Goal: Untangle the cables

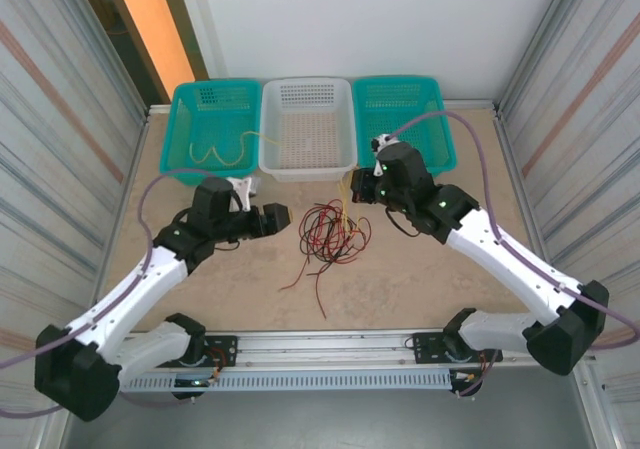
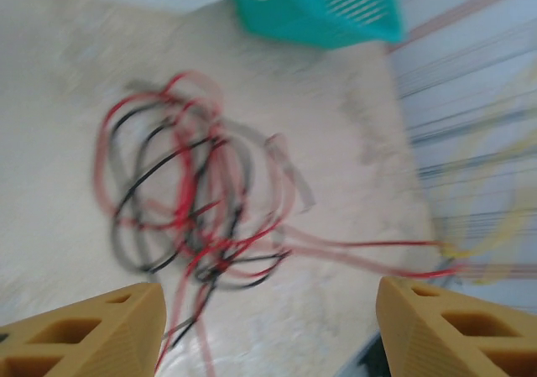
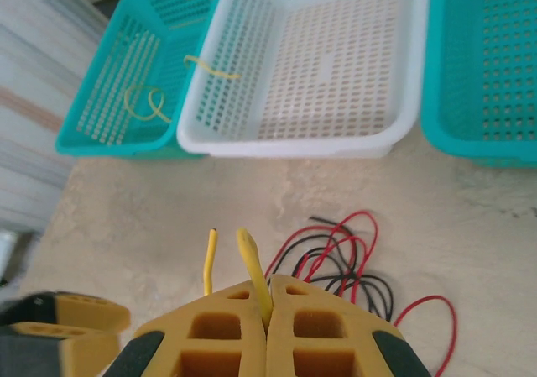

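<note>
The white basket [image 3: 285, 142] is smooth, perforated plastic. The table [image 3: 126, 226] looks matt and mottled like stone. The cables [image 1: 325, 231] have smooth sheaths.

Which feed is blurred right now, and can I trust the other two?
Left wrist: heavy motion blur, the red and black cables smear into ghosted strands. Right wrist: sharp, yellow cable crisp between the shut jaws. Top external: sharp, evenly lit.

cables [image 1: 325, 234] on the table [image 1: 420, 289], before the middle basket [image 1: 305, 172] of 3, between left hand [image 1: 281, 219] and right hand [image 1: 352, 187]
</note>
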Action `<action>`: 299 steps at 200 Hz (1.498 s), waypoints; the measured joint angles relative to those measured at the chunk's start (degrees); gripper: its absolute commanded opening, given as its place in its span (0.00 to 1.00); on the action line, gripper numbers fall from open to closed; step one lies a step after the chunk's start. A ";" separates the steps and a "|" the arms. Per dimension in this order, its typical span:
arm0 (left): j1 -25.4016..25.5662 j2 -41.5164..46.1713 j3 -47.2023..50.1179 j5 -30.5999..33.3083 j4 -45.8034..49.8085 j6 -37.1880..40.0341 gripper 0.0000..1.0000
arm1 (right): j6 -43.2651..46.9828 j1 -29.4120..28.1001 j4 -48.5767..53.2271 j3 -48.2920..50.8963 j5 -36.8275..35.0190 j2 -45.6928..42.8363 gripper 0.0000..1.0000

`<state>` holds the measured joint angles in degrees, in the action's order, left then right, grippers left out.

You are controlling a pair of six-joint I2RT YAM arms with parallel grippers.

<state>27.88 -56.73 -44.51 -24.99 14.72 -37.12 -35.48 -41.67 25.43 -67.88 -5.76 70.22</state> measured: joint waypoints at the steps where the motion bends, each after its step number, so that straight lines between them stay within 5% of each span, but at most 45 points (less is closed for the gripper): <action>1: 0.09 0.15 -0.24 -0.11 -0.28 0.00 0.66 | 0.00 -0.13 -0.11 -0.04 -0.02 0.15 0.00; 142: 3.69 -14.60 -6.93 -9.90 -16.90 -4.33 0.50 | -0.02 -6.08 -4.61 -3.06 -1.46 6.36 0.00; 194: 3.74 -16.92 -7.63 -10.71 -18.95 -5.53 0.00 | -0.07 -6.60 -4.90 -3.50 -1.31 7.61 0.00; 216: 3.74 -16.33 -7.63 -9.86 -18.80 -5.20 0.00 | -1.09 -6.25 -4.81 -3.50 -2.12 7.61 0.00; 256: 2.58 -7.17 -2.40 -2.71 -19.91 -5.18 0.00 | -11.74 2.38 -3.87 0.28 -2.97 5.51 0.00; 280: 1.33 1.05 3.23 2.23 -21.29 -6.05 0.00 | -21.11 12.04 -5.09 9.49 1.57 0.68 0.00; 299: 1.90 6.58 8.81 4.79 -22.32 -7.41 0.00 | -26.80 14.45 -7.15 14.36 8.15 -1.77 0.00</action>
<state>29.78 -50.15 -35.70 -20.21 -7.60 -44.53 -62.28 -27.22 18.28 -53.52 2.39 68.45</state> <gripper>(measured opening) 0.067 0.046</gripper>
